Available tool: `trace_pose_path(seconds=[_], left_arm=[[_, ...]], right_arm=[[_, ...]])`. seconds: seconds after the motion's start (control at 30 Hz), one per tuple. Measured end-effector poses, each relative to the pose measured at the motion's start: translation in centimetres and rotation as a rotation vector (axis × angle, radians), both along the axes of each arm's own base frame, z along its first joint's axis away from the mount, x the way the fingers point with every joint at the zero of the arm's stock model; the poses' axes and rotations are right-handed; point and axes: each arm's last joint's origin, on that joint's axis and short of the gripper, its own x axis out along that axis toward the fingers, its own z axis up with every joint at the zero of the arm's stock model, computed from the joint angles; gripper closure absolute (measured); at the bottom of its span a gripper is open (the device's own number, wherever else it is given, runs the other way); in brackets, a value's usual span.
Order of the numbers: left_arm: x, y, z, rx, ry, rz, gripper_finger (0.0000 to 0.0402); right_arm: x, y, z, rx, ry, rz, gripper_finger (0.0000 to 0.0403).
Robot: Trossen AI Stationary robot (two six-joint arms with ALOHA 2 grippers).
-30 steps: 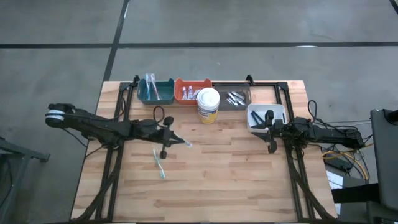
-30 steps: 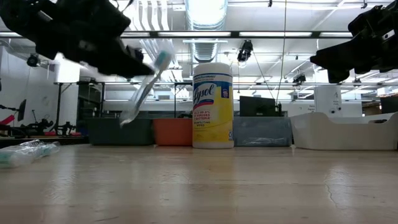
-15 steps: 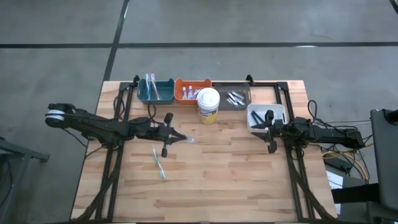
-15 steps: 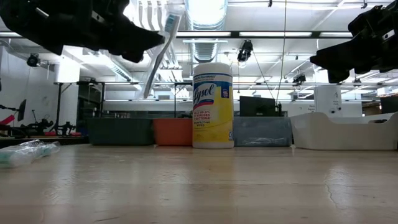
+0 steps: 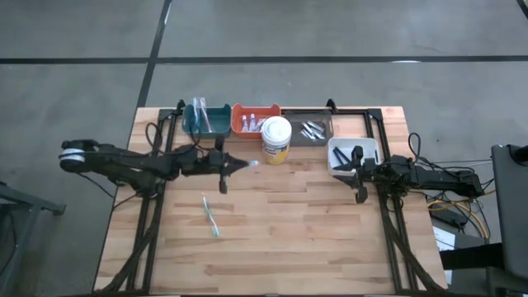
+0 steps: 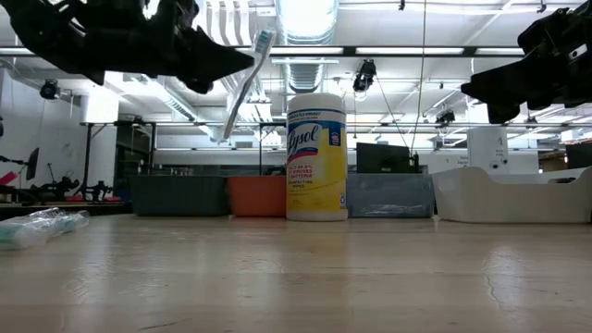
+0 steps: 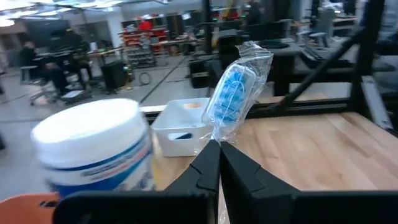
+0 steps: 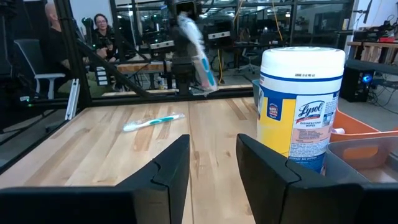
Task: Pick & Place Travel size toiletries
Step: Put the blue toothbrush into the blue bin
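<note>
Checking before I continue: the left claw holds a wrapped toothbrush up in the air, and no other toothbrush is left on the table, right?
Not quite. The left claw does hold the wrapped toothbrush aloft, but another toothbrush lies on the table, as the high view shows.

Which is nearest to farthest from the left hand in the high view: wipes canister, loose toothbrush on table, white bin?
From the left hand, shut on a wrapped toothbrush:
1. Wipes canister, beside it toward the bins.
2. Loose toothbrush, on open table.
3. White bin, by the right hand.
</note>
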Motion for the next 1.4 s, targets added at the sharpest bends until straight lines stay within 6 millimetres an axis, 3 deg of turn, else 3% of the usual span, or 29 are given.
trace_pose_path(seconds=[0.5,0.97,1.17,1.4], left_arm=[[-1.5,6.3,0.8,-0.012,-0.08,0.284,0.039],[-5.8,13.3,1.4,0.011,-0.122,0.643,0.039],[-7.4,14.9,1.7,0.012,-0.16,0.739,0.039],[-8.0,15.6,2.0,0.02,-0.172,0.778,0.039]], right_arm=[[0.0,0.0,0.0,0.0,0.0,0.0,0.0273],[0.0,0.0,0.0,0.0,0.0,0.0,0.0273],[0.0,0.0,0.0,-0.001,0.0,0.0,0.0273],[0.0,0.0,0.0,0.0,0.0,0.0,0.0273]])
